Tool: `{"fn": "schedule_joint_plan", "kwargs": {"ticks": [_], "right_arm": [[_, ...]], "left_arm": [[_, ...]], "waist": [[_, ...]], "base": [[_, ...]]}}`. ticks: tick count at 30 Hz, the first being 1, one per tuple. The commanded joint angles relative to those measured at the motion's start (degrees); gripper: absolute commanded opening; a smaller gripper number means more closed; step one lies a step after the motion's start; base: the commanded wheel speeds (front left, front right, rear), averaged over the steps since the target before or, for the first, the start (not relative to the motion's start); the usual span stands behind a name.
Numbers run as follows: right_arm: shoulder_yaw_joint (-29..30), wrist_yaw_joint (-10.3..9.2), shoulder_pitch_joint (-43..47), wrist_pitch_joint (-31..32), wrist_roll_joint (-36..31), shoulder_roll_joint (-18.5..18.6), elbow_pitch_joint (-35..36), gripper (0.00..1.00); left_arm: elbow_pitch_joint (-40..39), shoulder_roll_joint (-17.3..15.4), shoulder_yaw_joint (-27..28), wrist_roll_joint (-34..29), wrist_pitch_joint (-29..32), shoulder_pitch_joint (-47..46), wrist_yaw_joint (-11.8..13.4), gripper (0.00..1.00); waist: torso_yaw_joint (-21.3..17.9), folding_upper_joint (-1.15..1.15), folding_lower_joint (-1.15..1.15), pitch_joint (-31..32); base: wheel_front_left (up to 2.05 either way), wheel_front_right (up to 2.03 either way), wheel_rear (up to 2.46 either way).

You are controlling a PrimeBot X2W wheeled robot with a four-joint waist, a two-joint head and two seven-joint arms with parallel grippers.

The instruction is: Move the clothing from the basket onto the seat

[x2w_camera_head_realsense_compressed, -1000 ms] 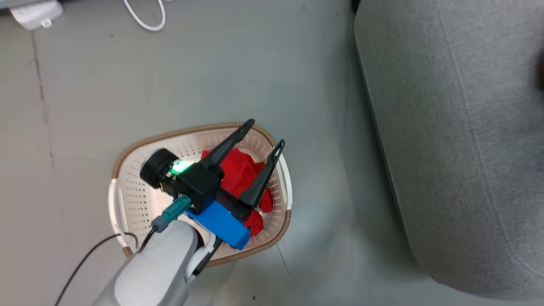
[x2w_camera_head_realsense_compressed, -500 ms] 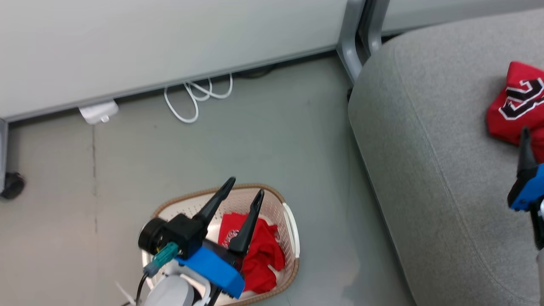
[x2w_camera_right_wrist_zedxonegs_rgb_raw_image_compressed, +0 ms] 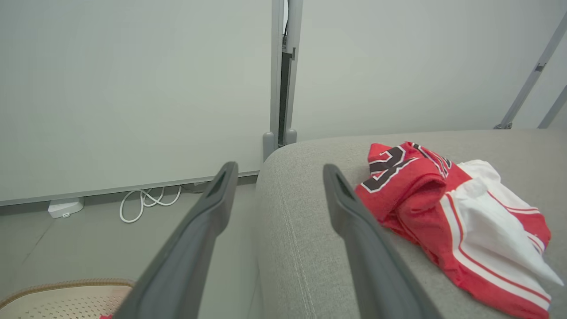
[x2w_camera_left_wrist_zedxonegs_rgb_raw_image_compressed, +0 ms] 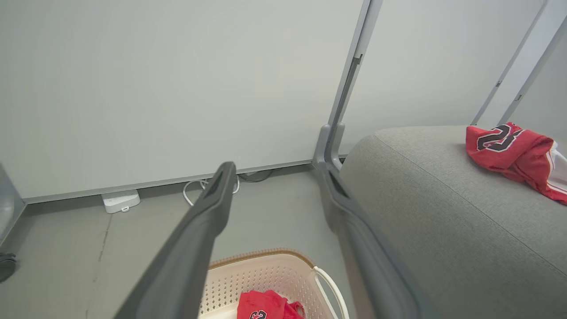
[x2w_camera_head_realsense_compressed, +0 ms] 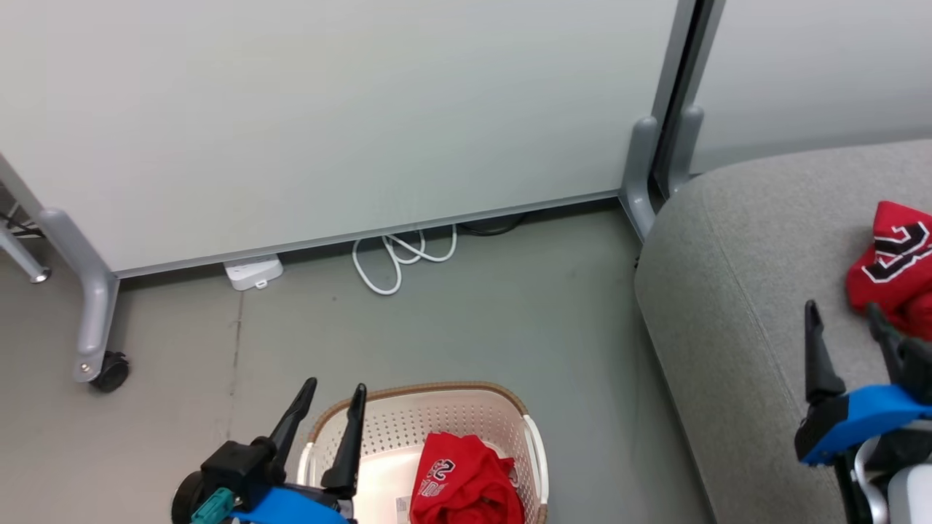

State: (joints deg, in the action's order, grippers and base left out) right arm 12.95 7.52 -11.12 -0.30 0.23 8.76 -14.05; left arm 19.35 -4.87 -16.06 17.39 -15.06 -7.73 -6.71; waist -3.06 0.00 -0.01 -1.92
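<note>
Here, a pale partition panel (x2w_camera_head_realsense_compressed: 328,109) stands beyond the basket (x2w_camera_head_realsense_compressed: 466,397), closing off the far side of the grey floor (x2w_camera_head_realsense_compressed: 510,327) on which the basket sits. To the basket's right, apart from it across a strip of floor, rises the large grey seat (x2w_camera_head_realsense_compressed: 728,291) with its rounded edge and seam line. The basket itself is cream-white with perforated walls, a brown woven-look rim and white side handles. One red garment (x2w_camera_head_realsense_compressed: 462,484) with black-and-white lettering lies crumpled inside the basket, toward its right wall. The other red garment (x2w_camera_head_realsense_compressed: 892,266), showing a black-and-white number and white trim, lies on the seat, well apart from the basket and off to its right. The left gripper (x2w_camera_head_realsense_compressed: 335,384) hangs at the basket's left rim, its two dark fingers spread wide with nothing between them. The right gripper (x2w_camera_head_realsense_compressed: 839,307) is far to the basket's right, over the seat and just beside the garment there, fingers likewise spread wide and empty. Beyond the basket, at the panel's foot, lies a looped white cable (x2w_camera_head_realsense_compressed: 397,258). Beyond and left of the basket sits a small white adapter (x2w_camera_head_realsense_compressed: 253,272), and farther left a black caster (x2w_camera_head_realsense_compressed: 111,371).
</note>
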Motion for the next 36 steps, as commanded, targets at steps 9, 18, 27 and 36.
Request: {"fn": "schedule_joint_plan", "kwargs": {"ticks": [9, 18, 27, 36], "right_arm": [[-3.08, -0.06, 10.90, 3.28, 1.57, -4.14, 13.20, 1.00], [-4.17, -0.06, 16.00, 3.35, 1.48, -5.77, 17.79, 1.00], [-5.44, -0.06, 16.77, 2.91, 1.97, -5.97, 17.66, 1.00], [-6.15, -0.06, 15.58, 2.75, 2.14, -5.97, 17.23, 1.00]], "left_arm": [[0.07, 0.44, 6.34, -1.48, -0.17, 1.79, -0.07, 1.00], [0.89, 0.68, 9.10, -2.35, -0.17, 2.17, -0.38, 1.00], [1.19, 0.95, 10.23, -2.90, -0.17, 2.26, -0.65, 1.00], [1.25, 1.25, 10.29, -3.32, -0.17, 1.87, -0.79, 1.00]], "waist": [[4.12, 0.00, 0.01, 1.76], [5.93, 0.00, 0.01, 1.98], [5.83, 0.00, 0.01, 2.04], [5.53, 0.00, 0.01, 1.27]], "base": [[0.00, 0.00, 0.00], [0.00, 0.00, 0.00], [0.00, 0.00, 0.00], [0.00, 0.00, 0.00]]}}
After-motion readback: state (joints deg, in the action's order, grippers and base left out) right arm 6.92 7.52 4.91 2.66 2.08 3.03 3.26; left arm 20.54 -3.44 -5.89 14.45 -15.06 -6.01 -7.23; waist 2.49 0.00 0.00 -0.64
